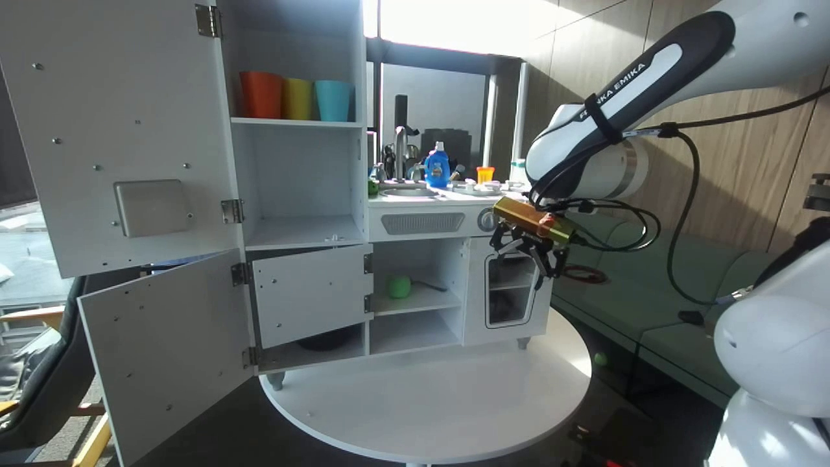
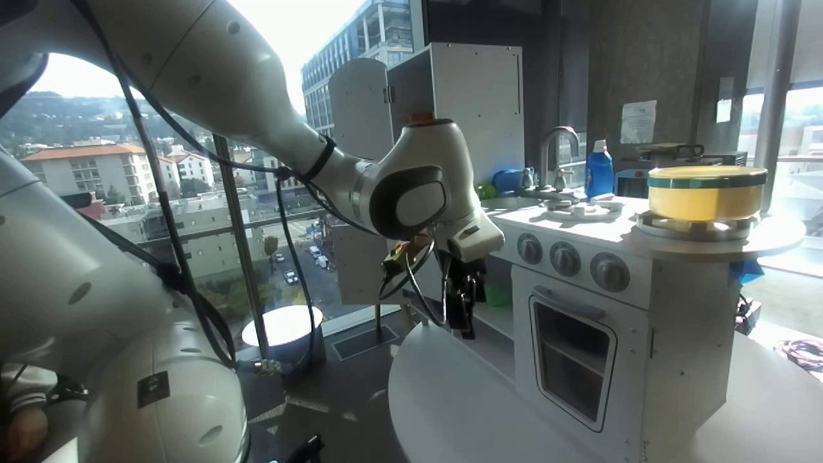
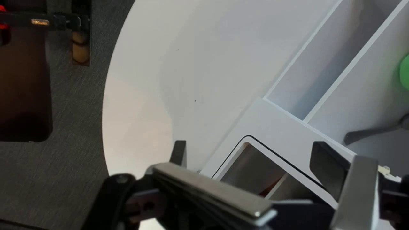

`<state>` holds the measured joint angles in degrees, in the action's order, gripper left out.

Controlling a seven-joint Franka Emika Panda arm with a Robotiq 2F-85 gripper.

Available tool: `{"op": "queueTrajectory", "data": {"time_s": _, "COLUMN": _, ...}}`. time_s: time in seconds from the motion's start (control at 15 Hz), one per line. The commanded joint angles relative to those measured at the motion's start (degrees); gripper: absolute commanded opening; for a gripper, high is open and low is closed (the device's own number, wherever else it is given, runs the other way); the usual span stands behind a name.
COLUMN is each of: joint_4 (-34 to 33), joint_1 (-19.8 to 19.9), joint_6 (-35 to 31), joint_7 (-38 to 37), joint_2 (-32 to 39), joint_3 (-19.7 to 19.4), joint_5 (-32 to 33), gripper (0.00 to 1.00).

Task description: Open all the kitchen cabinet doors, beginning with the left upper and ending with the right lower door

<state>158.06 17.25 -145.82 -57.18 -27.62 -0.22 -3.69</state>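
Note:
The upper left door point(image 1: 84, 162) of the white toy kitchen stands open, swung left. The lower left door point(image 1: 175, 344) is also open. The middle compartment's door point(image 1: 311, 295) is open, swung left in front of the lower left compartment. The lower right oven door point(image 1: 475, 311), with a dark window, looks shut. It also shows in an exterior view point(image 2: 633, 379), with its handle point(image 2: 569, 303) at the top. My gripper point(image 1: 521, 259) is open and empty in front of this door's upper part. In the wrist view the gripper's fingers point(image 3: 254, 156) are apart, above the oven door point(image 3: 281, 124).
The kitchen stands on a round white table point(image 1: 421, 415). A green pot point(image 1: 399, 287) sits in the middle compartment. Several cups point(image 1: 298, 98) stand on the upper shelf. A blue bottle point(image 1: 438, 167) and a yellow pot point(image 2: 706, 196) are on the counter. A green sofa point(image 1: 648, 305) is behind.

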Motion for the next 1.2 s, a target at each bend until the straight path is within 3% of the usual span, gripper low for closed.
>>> {"op": "queueTrajectory", "data": {"time_s": 0.0, "joint_4": -0.06, "joint_1": 1.83, "joint_6": -3.81, "joint_7": -3.49, "joint_2": 0.97, "joint_3": -2.13, "joint_5": -3.56, "gripper": 1.00}}
{"op": "queueTrajectory", "data": {"time_s": 0.33, "joint_4": -0.02, "joint_1": 2.47, "joint_6": -12.11, "joint_7": -6.84, "joint_2": 2.05, "joint_3": -3.93, "joint_5": -8.70, "gripper": 1.00}}
{"op": "queueTrajectory", "data": {"time_s": 0.93, "joint_4": 0.12, "joint_1": 3.99, "joint_6": -26.14, "joint_7": -13.12, "joint_2": 9.82, "joint_3": -1.68, "joint_5": -8.21, "gripper": 1.00}}
{"op": "queueTrajectory", "data": {"time_s": 1.13, "joint_4": 0.12, "joint_1": 6.25, "joint_6": -30.81, "joint_7": -15.51, "joint_2": 11.75, "joint_3": 0.73, "joint_5": -6.76, "gripper": 1.00}}
